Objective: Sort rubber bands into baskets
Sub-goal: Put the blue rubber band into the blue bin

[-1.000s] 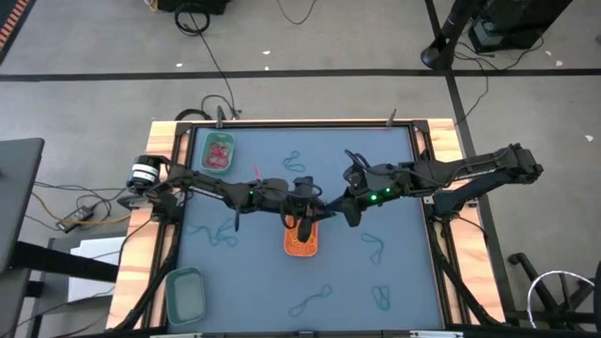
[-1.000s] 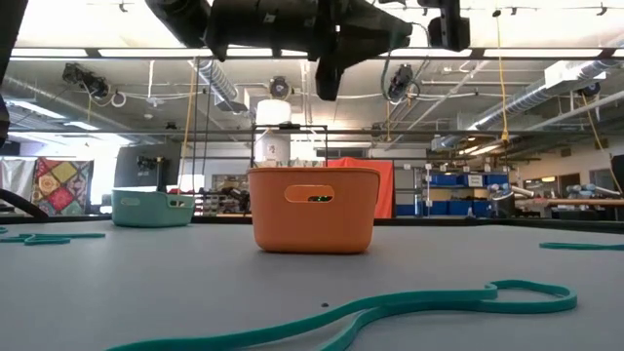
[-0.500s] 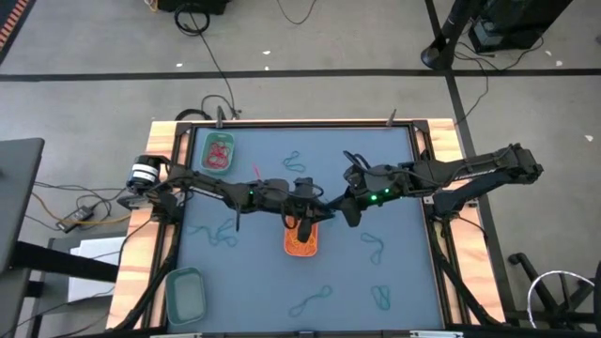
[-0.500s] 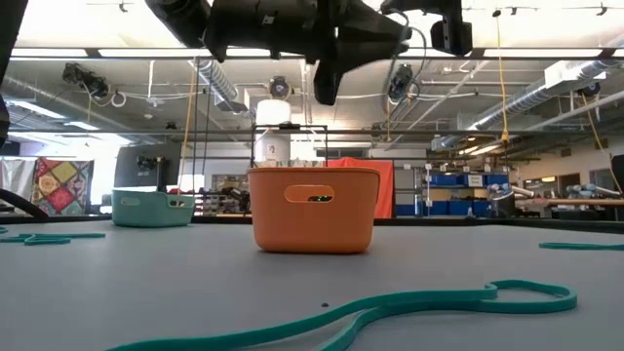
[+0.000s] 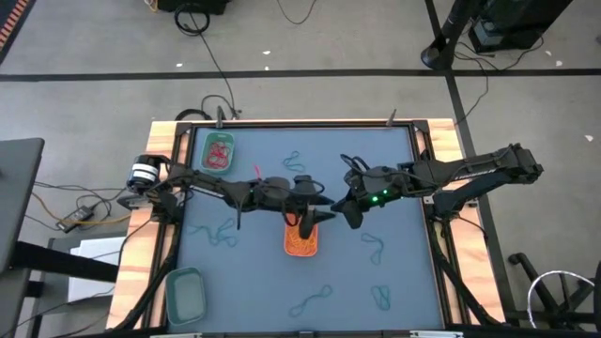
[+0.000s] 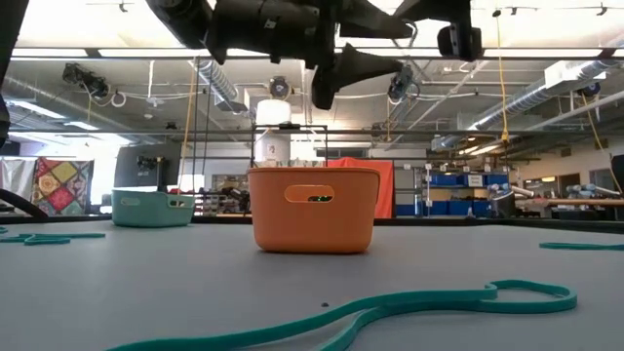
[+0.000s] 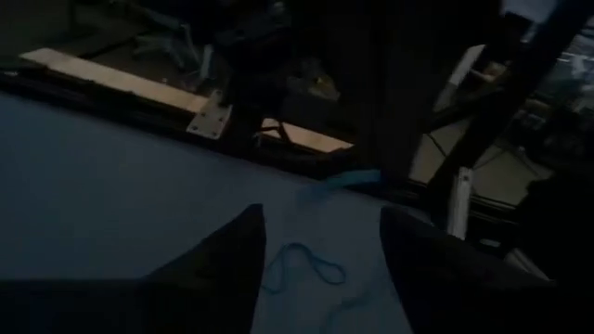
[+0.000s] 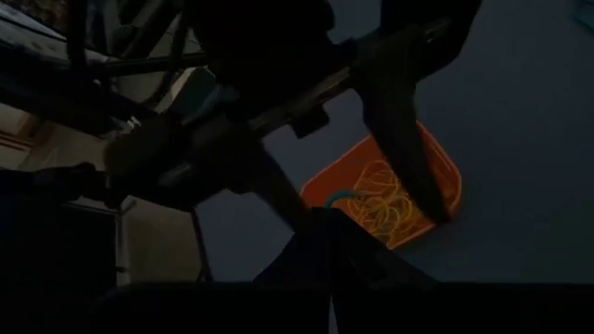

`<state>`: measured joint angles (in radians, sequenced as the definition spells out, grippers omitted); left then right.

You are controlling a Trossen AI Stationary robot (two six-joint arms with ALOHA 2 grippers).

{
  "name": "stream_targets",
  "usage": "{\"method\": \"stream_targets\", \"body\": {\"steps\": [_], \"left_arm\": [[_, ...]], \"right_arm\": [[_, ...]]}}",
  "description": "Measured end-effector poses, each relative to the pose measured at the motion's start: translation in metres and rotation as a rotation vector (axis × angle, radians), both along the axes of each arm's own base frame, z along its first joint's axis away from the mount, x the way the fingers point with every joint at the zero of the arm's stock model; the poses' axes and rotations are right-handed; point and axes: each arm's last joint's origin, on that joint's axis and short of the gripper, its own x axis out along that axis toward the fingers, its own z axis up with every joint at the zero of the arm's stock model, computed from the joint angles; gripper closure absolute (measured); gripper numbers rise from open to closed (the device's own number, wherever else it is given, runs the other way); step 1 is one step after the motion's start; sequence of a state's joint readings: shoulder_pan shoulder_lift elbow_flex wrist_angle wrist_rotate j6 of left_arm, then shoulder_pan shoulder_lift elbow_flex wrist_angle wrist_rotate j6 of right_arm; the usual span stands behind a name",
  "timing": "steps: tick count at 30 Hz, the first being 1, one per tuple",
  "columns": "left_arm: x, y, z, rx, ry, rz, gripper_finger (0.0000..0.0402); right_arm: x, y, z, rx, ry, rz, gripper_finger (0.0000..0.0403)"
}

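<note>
My wrist views are very dark. In the left one I can just make out the left pincer [image 7: 320,269] with its fingers apart and nothing between them, over the grey-blue table [image 7: 83,186], with a thin teal band [image 7: 302,267] lying beyond. In the right wrist view the right pincer [image 8: 329,255] shows its fingers pressed together; whether they pinch anything I cannot tell.

From above, both pincers meet over the orange basket [image 5: 301,240] in the table's middle, the left pincer [image 5: 306,222] above its far end and the right pincer [image 5: 349,212] just to its right. That basket is a smooth rounded plastic tray with a slot handle (seen from table height) and holds a tangle of thin yellow-orange bands [image 8: 385,197].

The green basket [image 5: 218,153] at the far left corner holds red bands [image 5: 219,154]. The teal basket [image 5: 185,292] sits at the near left; its contents are too small to read. Loose teal bands [image 5: 377,249] lie scattered, and one long loop [image 6: 370,310] sprawls nearest the low camera.
</note>
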<state>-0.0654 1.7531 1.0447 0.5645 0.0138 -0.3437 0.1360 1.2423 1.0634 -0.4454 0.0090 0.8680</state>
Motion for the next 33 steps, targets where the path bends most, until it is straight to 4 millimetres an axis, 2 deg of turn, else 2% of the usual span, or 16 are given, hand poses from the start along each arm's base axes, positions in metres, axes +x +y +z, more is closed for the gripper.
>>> {"method": "stream_targets", "body": {"steps": [5,9,13,17,18,21,25,28,33], "left_arm": [[0.000,-0.001,0.003,0.040,-0.036,-0.033,0.0182],[0.000,0.001,0.003,0.070,-0.033,-0.029,0.0197],[0.001,0.006,0.003,0.107,-0.035,-0.006,0.0257],[0.001,0.013,0.003,0.118,-0.036,0.005,0.0370],[0.001,0.016,0.003,0.108,-0.036,0.004,0.0385],[0.001,0.020,0.003,0.075,-0.036,0.018,0.0395],[-0.003,0.020,0.011,0.068,-0.044,0.019,0.0398],[-0.019,0.014,0.029,0.070,0.030,0.029,0.0399],[-0.072,-0.003,0.066,0.123,0.197,0.107,0.0400]], "right_arm": [[0.000,0.000,0.000,-0.004,0.003,0.004,0.0400],[0.000,0.000,0.000,-0.004,0.000,0.006,0.0400],[0.000,0.000,0.000,-0.004,-0.005,0.007,0.0400],[0.002,0.001,0.004,0.019,-0.043,0.034,0.0400],[0.003,0.002,0.005,0.024,-0.061,0.041,0.0400],[0.005,0.002,0.008,0.032,-0.092,0.043,0.0395],[0.005,0.001,0.009,0.071,-0.099,-0.005,0.0368],[0.006,0.001,0.010,0.129,-0.105,-0.041,0.0337],[0.003,0.004,0.013,0.135,-0.115,-0.043,0.0276]]}}
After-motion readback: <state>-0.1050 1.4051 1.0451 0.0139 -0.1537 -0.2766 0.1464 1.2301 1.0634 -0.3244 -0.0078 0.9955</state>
